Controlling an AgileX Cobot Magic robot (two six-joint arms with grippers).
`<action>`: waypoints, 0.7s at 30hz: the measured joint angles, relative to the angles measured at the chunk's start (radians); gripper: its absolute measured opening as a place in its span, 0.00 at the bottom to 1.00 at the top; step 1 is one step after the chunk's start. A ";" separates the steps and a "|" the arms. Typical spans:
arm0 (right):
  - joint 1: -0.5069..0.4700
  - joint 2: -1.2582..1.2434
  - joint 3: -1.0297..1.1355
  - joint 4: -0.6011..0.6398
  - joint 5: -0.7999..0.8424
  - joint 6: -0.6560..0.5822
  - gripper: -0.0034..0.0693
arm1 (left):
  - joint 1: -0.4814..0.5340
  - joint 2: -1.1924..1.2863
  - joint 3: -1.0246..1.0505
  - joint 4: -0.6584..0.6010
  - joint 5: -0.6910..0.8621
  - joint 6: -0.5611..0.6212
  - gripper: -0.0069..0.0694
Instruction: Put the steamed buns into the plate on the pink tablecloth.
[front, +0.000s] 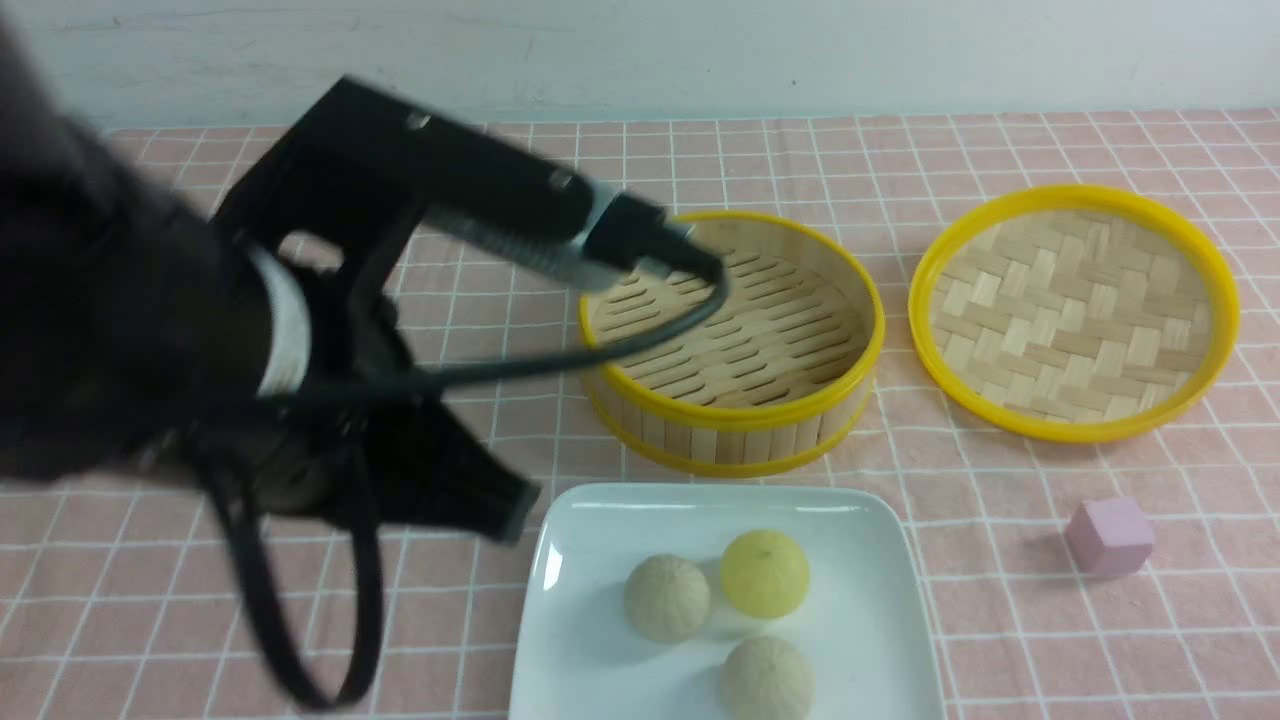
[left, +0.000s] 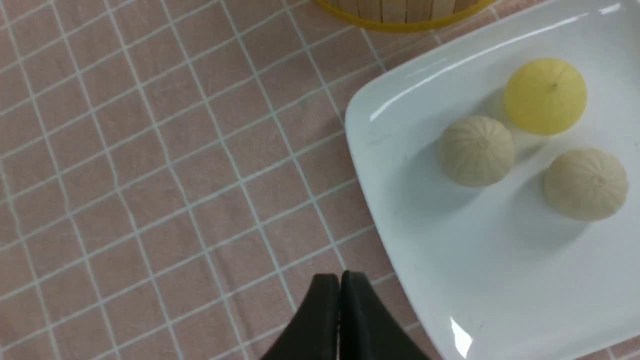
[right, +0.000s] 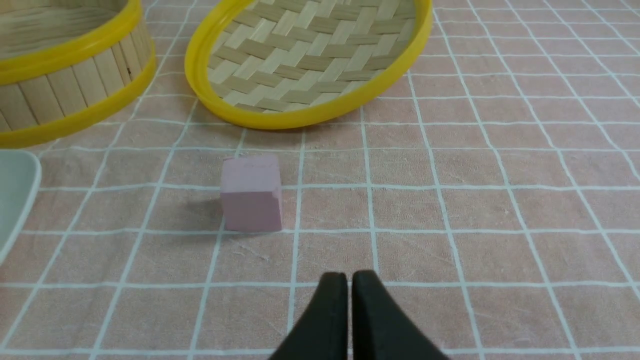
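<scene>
Item: white plate (front: 560, 640), near edge of pink tablecloth (front: 1000, 640), bearing three steamed buns (front: 667, 597), apart from each other. Left gripper (left: 340, 282) beside plate's rim, clenched, empty. Right gripper (right: 349, 282) pinched together, empty, near pink cube (right: 251, 192). Beyond: empty steamer basket (front: 735, 425), lid (front: 1075, 312) alongside.

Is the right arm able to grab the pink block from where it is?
Probably yes. The pink block sits alone on the tablecloth ahead of the right gripper, nothing between them, though its jaws look shut.

Bright even light, blurred left arm (front: 150, 330)
</scene>
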 joint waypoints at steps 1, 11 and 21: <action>0.000 0.000 0.000 0.000 0.000 0.000 0.10 | 0.000 -0.052 0.092 -0.014 -0.074 -0.020 0.12; 0.000 0.000 0.000 -0.001 0.000 0.000 0.12 | 0.000 -0.219 0.337 -0.051 -0.584 -0.264 0.14; 0.000 0.000 0.000 -0.001 -0.001 0.000 0.13 | 0.000 -0.197 0.341 -0.006 -0.586 -0.285 0.15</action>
